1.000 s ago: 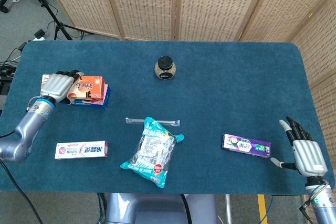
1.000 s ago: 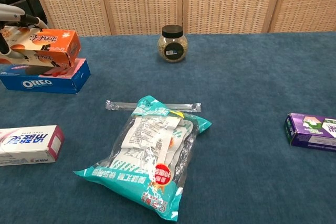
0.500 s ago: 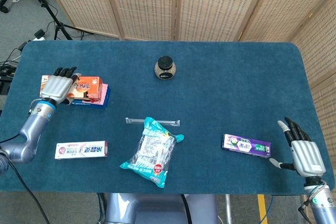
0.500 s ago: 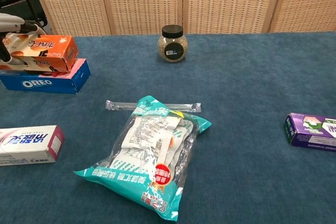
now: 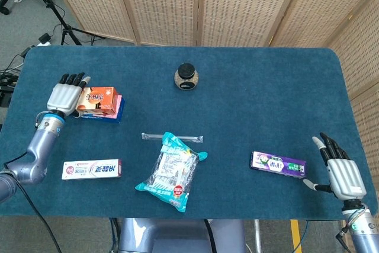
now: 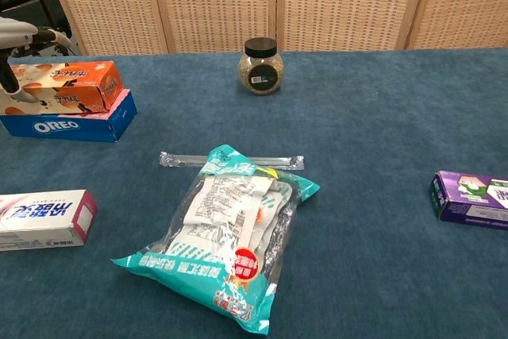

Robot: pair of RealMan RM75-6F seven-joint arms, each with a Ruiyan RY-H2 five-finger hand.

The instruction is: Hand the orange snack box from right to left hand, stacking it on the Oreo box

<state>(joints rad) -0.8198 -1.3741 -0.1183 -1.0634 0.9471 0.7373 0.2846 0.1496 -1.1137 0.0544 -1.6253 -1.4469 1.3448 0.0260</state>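
Orange box (image 5: 98, 99) flat on top of the Oreo box (image 5: 116, 111), near the left edge of the blue surface (image 5: 254, 99); in the chest view, orange box (image 6: 67, 86) level on the Oreo box (image 6: 79, 125), covering most of its top. Left hand (image 5: 65, 93) just beside the orange box's left end, fingers straight and spread, pointing away from the robot, holding nothing; contact with the box not clear from either view. In the chest view, only the edge of the left hand (image 6: 14, 35) visible at the frame's left border. Right hand (image 5: 342, 169) low at the near right corner, fingers extended and apart, empty, well apart from both boxes.

Elsewhere: jar (image 5: 186, 77) with a black lid toward the far middle; thin clear wrapper strip (image 5: 172, 137) near the centre; teal snack bag (image 5: 172, 172) just in front of it; white toothpaste box (image 5: 91, 169) at near left; purple box (image 5: 278, 165) at near right, close to the right hand but not touching it.
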